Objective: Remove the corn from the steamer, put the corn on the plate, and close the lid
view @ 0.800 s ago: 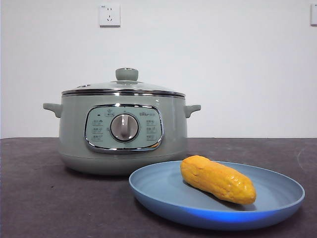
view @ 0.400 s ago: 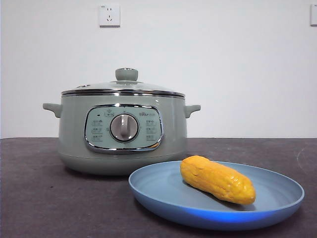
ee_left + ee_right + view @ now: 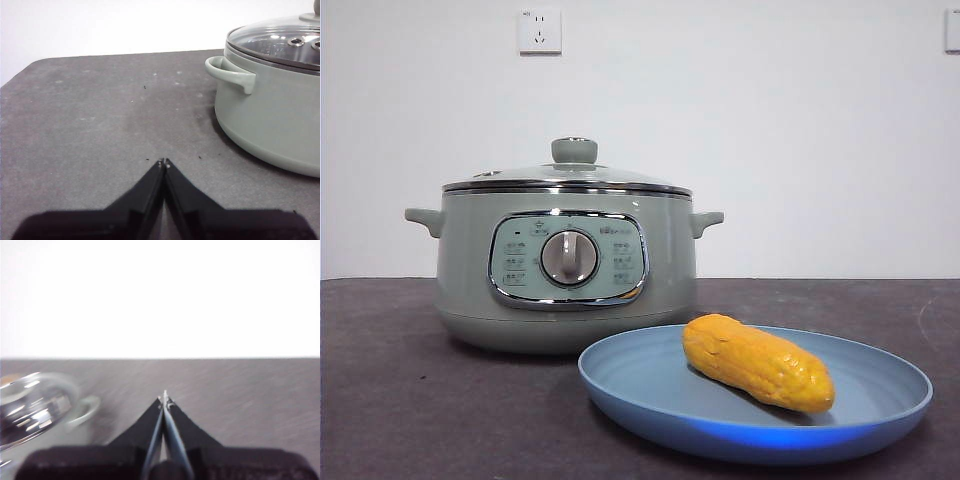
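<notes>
Both claws read as pressed together with nothing between them. On my left wrist feed the left claw (image 3: 163, 162) hangs low over bare bench (image 3: 90, 115), its two black jaws meeting at the tips, with the steamer (image 3: 270, 115) off to one side and clear of it. On the right wrist feed the right claw (image 3: 164, 396) is likewise closed tip to tip over the bench; that picture is blurred, and I can only make out the steamer as a smeared pale shape with a handle at the edge.

From the front camera I see the corn (image 3: 758, 362) lying on its side in the plate (image 3: 650, 395), one end toward the steamer, the other end nearer the camera. The plate sits on the dark bench just in front of the steamer and to its right, overlapping its base in my line of sight; I cannot tell whether they touch. The lid (image 3: 567, 176) sits flat on the steamer's rim, green knob upright on top. Neither arm appears in the front camera. Behind stands a white wall with a socket (image 3: 540, 31) above the steamer.
</notes>
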Motion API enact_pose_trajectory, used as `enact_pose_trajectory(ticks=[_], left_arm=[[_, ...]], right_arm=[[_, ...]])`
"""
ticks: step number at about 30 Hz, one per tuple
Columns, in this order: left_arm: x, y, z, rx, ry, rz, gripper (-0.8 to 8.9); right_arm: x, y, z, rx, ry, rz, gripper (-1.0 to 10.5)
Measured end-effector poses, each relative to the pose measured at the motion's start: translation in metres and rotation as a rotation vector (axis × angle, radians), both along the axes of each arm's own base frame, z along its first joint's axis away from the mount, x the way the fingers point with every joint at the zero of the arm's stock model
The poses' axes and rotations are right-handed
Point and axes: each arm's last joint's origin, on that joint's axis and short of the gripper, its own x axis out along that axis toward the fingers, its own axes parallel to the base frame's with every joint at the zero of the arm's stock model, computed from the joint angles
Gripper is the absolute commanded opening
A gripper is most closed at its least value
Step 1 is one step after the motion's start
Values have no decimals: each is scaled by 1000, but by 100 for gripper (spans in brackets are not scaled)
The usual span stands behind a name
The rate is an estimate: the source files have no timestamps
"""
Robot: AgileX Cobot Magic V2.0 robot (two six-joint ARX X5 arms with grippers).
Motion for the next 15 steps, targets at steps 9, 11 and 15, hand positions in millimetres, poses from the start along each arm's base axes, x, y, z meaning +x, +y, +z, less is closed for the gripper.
enact_pose_trajectory(ticks=[9, 11, 15], left_arm=[[0, 0, 0, 0, 0, 0, -3], [0, 0, 0, 0, 0, 0, -3], [0, 0, 0, 0, 0, 0, -3]], right_arm=[[32, -6, -100, 68, -94, -151, 2], [35, -6, -117, 76, -79, -151, 2], [37, -6, -135, 69, -47, -152, 2]])
